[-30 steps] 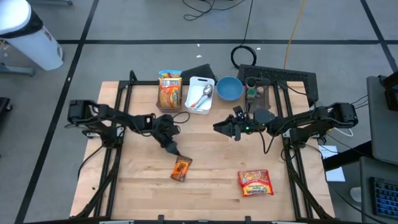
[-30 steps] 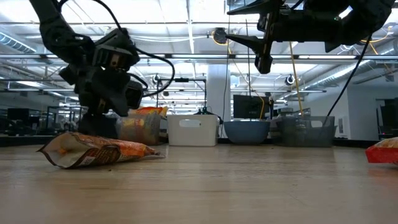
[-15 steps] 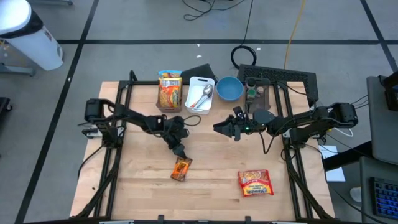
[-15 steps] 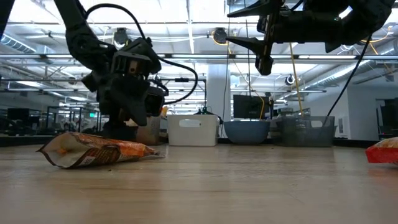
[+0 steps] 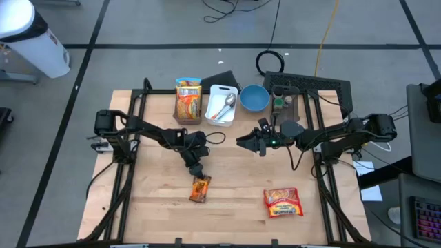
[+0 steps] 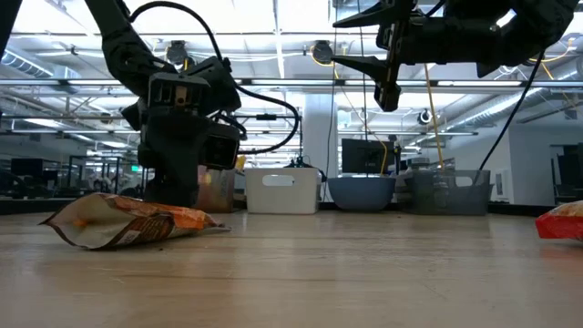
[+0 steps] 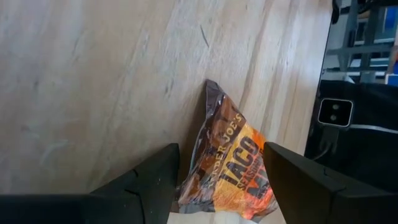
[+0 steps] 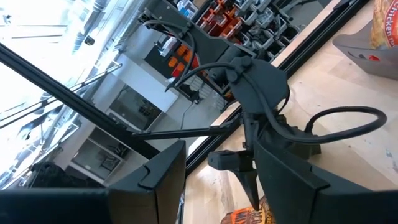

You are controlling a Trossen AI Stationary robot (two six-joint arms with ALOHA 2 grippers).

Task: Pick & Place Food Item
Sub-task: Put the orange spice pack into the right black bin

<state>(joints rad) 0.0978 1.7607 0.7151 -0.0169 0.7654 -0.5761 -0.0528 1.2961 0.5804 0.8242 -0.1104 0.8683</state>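
An orange and brown taco seasoning packet (image 5: 200, 188) lies flat on the wooden table (image 5: 151, 207), near its middle; it also shows in the low view (image 6: 127, 223). My left gripper (image 5: 196, 170) is open and points down at the packet's far end (image 7: 214, 99), one finger on each side of the packet (image 7: 239, 155). In the low view the left gripper (image 6: 173, 191) stands just behind the packet. My right gripper (image 5: 241, 141) is open and empty, held high above the table's middle (image 6: 364, 41). My left gripper comes from above, slanting from the far side, with its open fingers astride the packet's far end. One finger (image 7: 155, 180) lies close along the packet's side edge (image 7: 186, 180). Whether it touches the packet, I cannot tell. The packet lies flat on the table.
A red noodle packet (image 5: 282, 202) lies near the right front. Along the far edge stand a bin with a yellow packet (image 5: 187, 102), a white bin with a spoon (image 5: 222, 105), a blue bowl (image 5: 254, 98) and a dark basket (image 5: 293, 93).
My left gripper has gone toward the table's near edge, down to the packet's far end, and has tipped to point more steeply down. The packet has turned a little and shifted slightly on the table.
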